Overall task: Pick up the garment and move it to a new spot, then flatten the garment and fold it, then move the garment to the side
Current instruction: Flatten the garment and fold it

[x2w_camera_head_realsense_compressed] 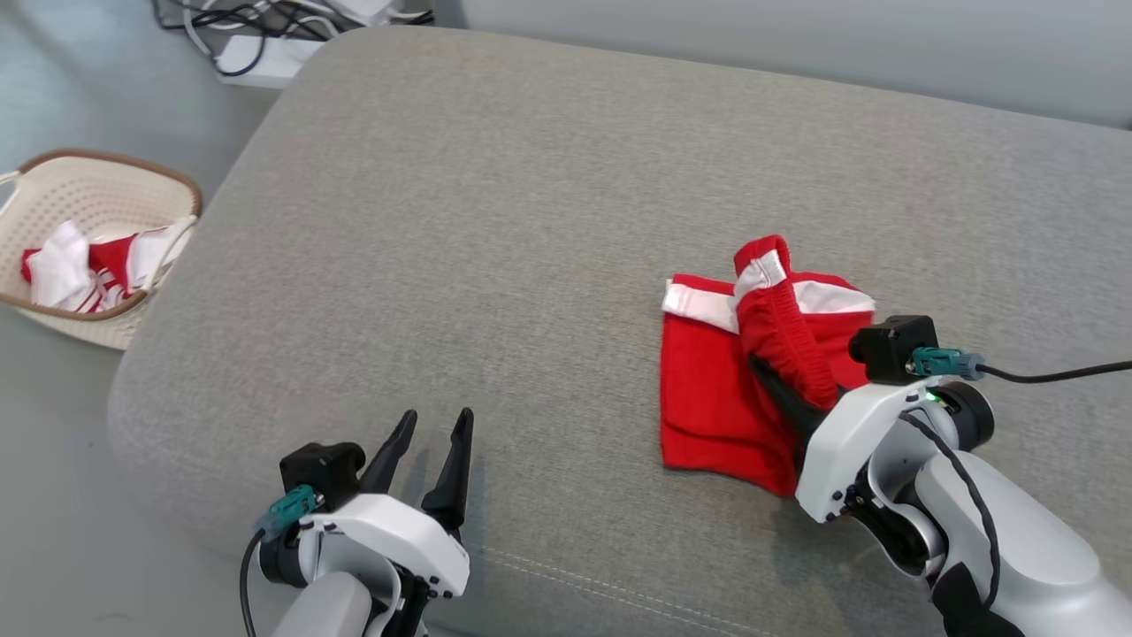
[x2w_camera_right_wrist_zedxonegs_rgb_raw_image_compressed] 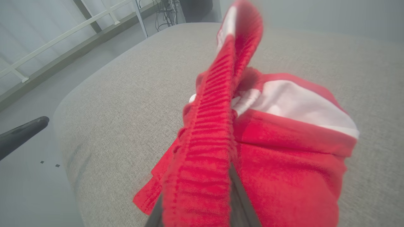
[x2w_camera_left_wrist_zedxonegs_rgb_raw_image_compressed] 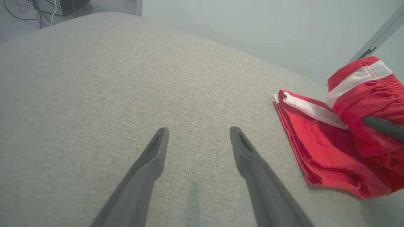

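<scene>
A red garment with white bands (x2w_camera_head_realsense_compressed: 716,389) lies folded on the grey cushion (x2w_camera_head_realsense_compressed: 531,221), right of centre. My right gripper (x2w_camera_head_realsense_compressed: 769,376) is shut on its ribbed red waistband, which rises in a raised loop (x2w_camera_head_realsense_compressed: 774,292) above the flat part. In the right wrist view the waistband (x2w_camera_right_wrist_zedxonegs_rgb_raw_image_compressed: 205,151) runs up between my fingers (x2w_camera_right_wrist_zedxonegs_rgb_raw_image_compressed: 240,195). My left gripper (x2w_camera_head_realsense_compressed: 435,433) stands open over bare cushion at the lower left, well apart from the garment. From the left wrist, the garment (x2w_camera_left_wrist_zedxonegs_rgb_raw_image_compressed: 322,151) lies to the right of the open fingers (x2w_camera_left_wrist_zedxonegs_rgb_raw_image_compressed: 157,148), and a right finger (x2w_camera_left_wrist_zedxonegs_rgb_raw_image_compressed: 383,126) presses into the cloth.
A cream basket (x2w_camera_head_realsense_compressed: 97,177) holding red and white clothes (x2w_camera_head_realsense_compressed: 88,265) stands on the floor left of the cushion. Cables and a power strip (x2w_camera_head_realsense_compressed: 265,35) lie on the floor at the back left. The cushion's edge curves down at the left and front.
</scene>
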`<state>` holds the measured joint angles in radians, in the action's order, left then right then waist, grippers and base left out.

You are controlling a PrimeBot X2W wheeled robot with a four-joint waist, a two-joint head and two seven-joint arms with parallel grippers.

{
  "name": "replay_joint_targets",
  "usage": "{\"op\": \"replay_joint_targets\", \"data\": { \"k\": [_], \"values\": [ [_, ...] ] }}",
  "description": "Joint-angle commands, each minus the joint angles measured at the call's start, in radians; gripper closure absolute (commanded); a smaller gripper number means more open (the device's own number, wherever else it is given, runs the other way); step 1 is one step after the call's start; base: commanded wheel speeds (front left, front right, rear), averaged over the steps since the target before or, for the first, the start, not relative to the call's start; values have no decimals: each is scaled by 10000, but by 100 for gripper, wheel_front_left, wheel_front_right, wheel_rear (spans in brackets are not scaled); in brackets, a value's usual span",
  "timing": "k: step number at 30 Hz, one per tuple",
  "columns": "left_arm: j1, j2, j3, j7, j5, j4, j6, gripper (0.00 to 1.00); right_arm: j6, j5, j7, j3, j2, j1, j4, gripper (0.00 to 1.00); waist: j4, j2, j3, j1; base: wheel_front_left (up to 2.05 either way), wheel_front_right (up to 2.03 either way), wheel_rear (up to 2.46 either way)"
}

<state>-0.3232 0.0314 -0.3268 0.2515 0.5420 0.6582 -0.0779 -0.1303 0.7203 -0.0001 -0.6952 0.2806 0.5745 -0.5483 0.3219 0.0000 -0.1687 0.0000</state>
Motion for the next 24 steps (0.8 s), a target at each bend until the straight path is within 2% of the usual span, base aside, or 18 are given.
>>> {"op": "replay_joint_targets", "data": {
  "k": [1,2,6,10,15,19,24],
  "values": [
    [23,190,231,103,133,-177,32,0,-4,-169,-28,-108,-37,156,-29,20,284,0,-34,0,0,0,0],
    [48,190,198,103,233,-203,27,0,-4,-223,-43,-88,-75,178,-187,0,322,0,-29,0,0,0,0],
    [116,190,127,103,277,-263,138,0,-4,-233,-212,24,-234,289,-354,0,294,0,3,0,0,0,0],
    [113,190,315,103,95,-460,244,0,-4,118,-699,489,-163,393,206,0,-18,0,61,0,0,0,0],
    [52,190,443,103,-142,-665,225,0,-4,366,-1543,2108,387,306,527,0,-486,0,107,0,0,0,0],
    [-17,189,357,103,-146,-750,204,0,-4,459,-1477,2965,649,-362,43,0,-632,0,36,0,0,0,0],
    [-83,189,270,103,-165,-790,192,0,-4,1065,-1172,2991,322,-1191,-163,0,-553,0,-144,0,0,0,0]
  ]
}}
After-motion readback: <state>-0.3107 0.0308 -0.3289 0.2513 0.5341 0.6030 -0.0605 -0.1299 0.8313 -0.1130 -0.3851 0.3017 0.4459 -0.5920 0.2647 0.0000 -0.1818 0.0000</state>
